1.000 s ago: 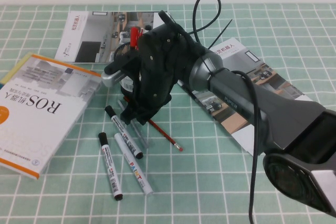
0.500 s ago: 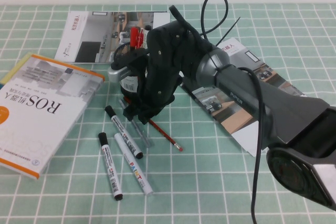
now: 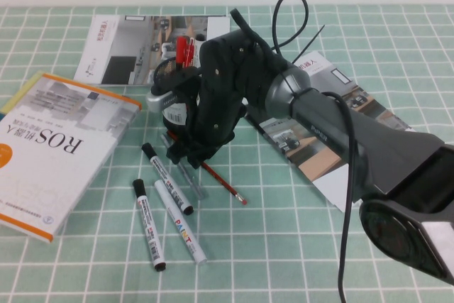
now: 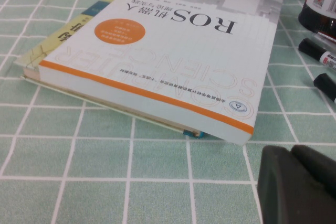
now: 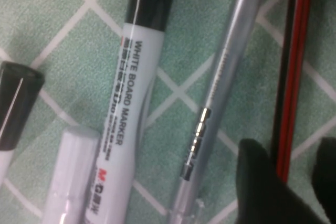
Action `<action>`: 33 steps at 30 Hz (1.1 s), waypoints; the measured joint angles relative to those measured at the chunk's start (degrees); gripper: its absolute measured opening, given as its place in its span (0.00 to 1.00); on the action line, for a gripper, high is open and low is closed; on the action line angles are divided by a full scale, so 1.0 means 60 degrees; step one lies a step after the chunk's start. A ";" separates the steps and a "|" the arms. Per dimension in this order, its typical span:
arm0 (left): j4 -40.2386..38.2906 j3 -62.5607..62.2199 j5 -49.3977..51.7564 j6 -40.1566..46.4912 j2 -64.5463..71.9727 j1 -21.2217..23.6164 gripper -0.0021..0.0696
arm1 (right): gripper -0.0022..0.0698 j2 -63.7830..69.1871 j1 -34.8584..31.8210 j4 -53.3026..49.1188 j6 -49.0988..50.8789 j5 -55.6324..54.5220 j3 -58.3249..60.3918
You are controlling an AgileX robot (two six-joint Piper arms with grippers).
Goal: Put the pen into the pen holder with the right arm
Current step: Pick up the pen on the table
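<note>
Right wrist view shows the pen [image 5: 294,66] running as a thin red stick between the two dark fingertips [image 5: 262,182] of the right gripper [image 5: 296,174], which straddle it with a sliver of gap on each side; the jaws look partly open and not yet pinching, so nothing is held. In the high view the pen [image 3: 223,182] lies flat on the checked cloth [image 3: 284,246], just in front of the holder [image 3: 172,97] and just beside the grey pen [image 3: 188,175], with the right gripper [image 3: 183,154] low over its upper end. It should handle as light, stiff and slim, likely to roll or twist in the pads, so I would take it near mid-length, square across the shaft, clear of the grey pen. The left gripper [image 4: 299,182] sits near the books [image 4: 157,51], only a dark edge showing; I cannot tell its opening. Count: one red pen, one grey pen, three markers [image 3: 167,177], one holder, two books, two brochures [image 3: 135,47].
</note>
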 joint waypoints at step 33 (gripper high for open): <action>0.0000 0.0000 0.0000 0.0000 0.0000 0.0000 0.02 | 0.04 -0.1055 -0.0017 -0.0334 -0.0170 -0.0069 0.1743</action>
